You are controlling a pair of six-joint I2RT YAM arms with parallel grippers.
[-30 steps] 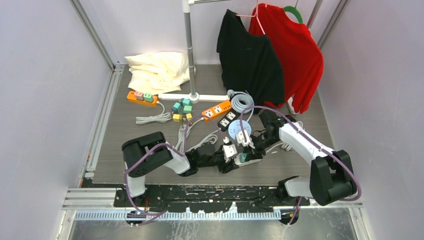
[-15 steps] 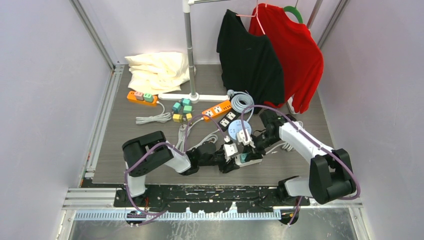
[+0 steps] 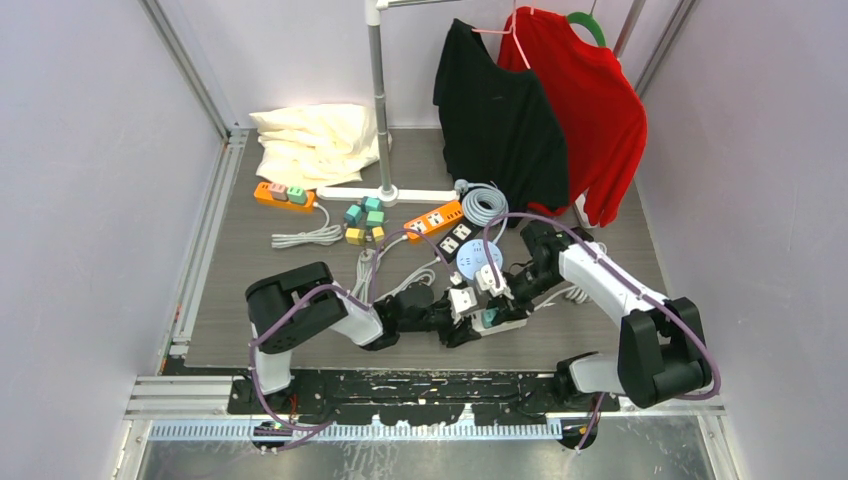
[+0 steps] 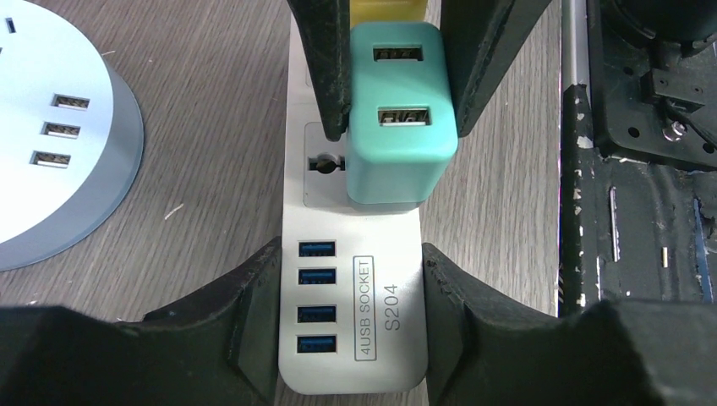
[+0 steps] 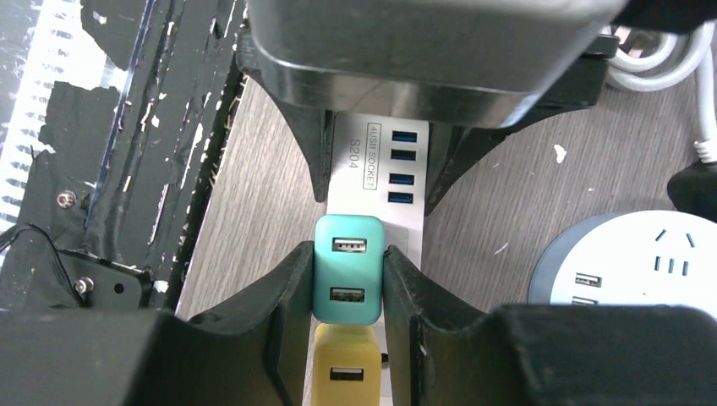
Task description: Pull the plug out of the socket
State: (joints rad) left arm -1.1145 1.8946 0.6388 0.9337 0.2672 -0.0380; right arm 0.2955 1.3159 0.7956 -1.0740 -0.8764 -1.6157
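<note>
A white socket strip [image 4: 402,254] marked "4USB SOCKET" lies on the wooden table near its front edge [image 3: 505,324]. My left gripper [image 4: 351,279] is shut on the strip's USB end, one finger on each long side. A teal plug [image 5: 348,271] with two USB ports stands on the strip's outlet face. My right gripper [image 5: 348,258] is shut on the teal plug, its pads [image 4: 325,76] pressing both sides. I cannot tell whether the plug's prongs are still seated. A yellow plug [image 5: 347,372] sits right behind the teal one on the same strip.
A round white-and-grey power hub [image 3: 478,262] lies just beyond the strip. Farther back are an orange strip [image 3: 435,218], a black strip [image 3: 455,240], coloured cubes [image 3: 365,222], cables and a clothes rack with shirts. The black base rail [image 4: 643,211] runs close beside the strip.
The right wrist has shifted very slightly over the strip. Both grips look the same as before.
</note>
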